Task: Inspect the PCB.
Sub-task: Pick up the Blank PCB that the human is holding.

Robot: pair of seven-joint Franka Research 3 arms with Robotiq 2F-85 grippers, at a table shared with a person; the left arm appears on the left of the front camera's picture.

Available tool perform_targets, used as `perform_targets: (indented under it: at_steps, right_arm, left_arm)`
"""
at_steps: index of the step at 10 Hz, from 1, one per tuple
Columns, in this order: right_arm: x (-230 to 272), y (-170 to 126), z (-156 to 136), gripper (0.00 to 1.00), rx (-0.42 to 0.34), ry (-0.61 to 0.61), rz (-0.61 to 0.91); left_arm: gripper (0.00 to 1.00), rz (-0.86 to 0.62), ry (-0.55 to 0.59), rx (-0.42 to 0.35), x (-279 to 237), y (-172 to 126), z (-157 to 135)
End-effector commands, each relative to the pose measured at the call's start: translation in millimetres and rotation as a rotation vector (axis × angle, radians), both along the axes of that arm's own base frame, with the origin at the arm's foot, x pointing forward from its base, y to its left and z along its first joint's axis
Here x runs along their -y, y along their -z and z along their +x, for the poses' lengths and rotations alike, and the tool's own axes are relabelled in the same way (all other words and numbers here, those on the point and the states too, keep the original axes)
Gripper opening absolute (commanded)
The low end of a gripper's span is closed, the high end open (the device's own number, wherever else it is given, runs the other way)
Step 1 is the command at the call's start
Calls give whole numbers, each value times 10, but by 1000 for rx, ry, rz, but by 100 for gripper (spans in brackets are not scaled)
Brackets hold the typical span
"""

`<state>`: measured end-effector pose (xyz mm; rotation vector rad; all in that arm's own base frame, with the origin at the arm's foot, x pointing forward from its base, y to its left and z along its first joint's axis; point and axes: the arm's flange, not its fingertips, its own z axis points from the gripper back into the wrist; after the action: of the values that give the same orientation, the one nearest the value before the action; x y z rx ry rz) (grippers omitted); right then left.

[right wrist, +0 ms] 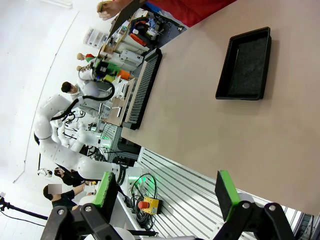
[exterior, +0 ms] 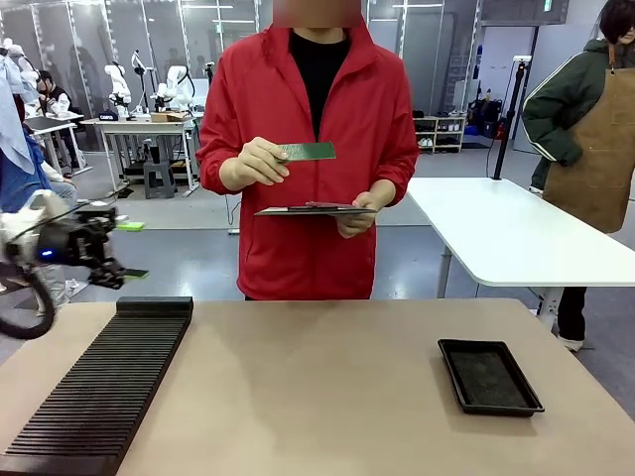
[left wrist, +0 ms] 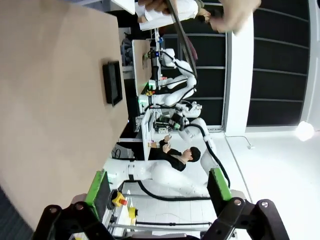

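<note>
Across the table, a person in a red jacket holds the PCB [exterior: 308,151], a thin green board, flat at chest height in one hand. The other hand holds a dark clipboard [exterior: 317,209] just below it. My left gripper [exterior: 116,274] hangs high above the table's left side, well short of the person. Seen from the left wrist, my left gripper [left wrist: 159,187] is open, its green pads [left wrist: 97,186] wide apart with nothing between them. My right gripper [right wrist: 166,192] is also open and empty, high above the table.
A black ridged rack [exterior: 109,382] lies along the table's left side. A shallow black tray [exterior: 489,376] sits at the right front. A white table [exterior: 506,233] and a person in a brown apron stand behind on the right.
</note>
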<state>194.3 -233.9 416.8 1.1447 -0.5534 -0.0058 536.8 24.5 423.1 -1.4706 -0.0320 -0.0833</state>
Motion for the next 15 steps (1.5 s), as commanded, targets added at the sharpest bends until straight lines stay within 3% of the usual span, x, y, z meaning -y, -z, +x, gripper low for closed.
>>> perform_targets:
  at_steps: [1,3,7,10,12,13,15]
  right_arm:
    - [9,-16,-7,100,21,-2,7]
    - [9,-16,-7,100,21,-2,7]
    - [9,-16,-7,100,21,-2,7]
    - [9,-16,-7,100,21,-2,7]
    - [9,-16,-7,100,21,-2,7]
    - [9,-16,-7,100,21,-2,7]
    - [9,-16,-7,100,21,-2,7]
  left_arm:
    - [100,-31,-18,15,-336,18,-701]
    - [100,-33,-16,32,-801,104,-1303]
    - [100,-71,-11,83,-1580,444,-1932]
    - [100,-63,-36,97,-1816,591,-2188]
    - [100,-115,-44,112,-1808,607,-2172]
    - [100,-45,-58,79,-1786,623,-2183]
    - [100,-45,-58,79,-1786,623,-2183]
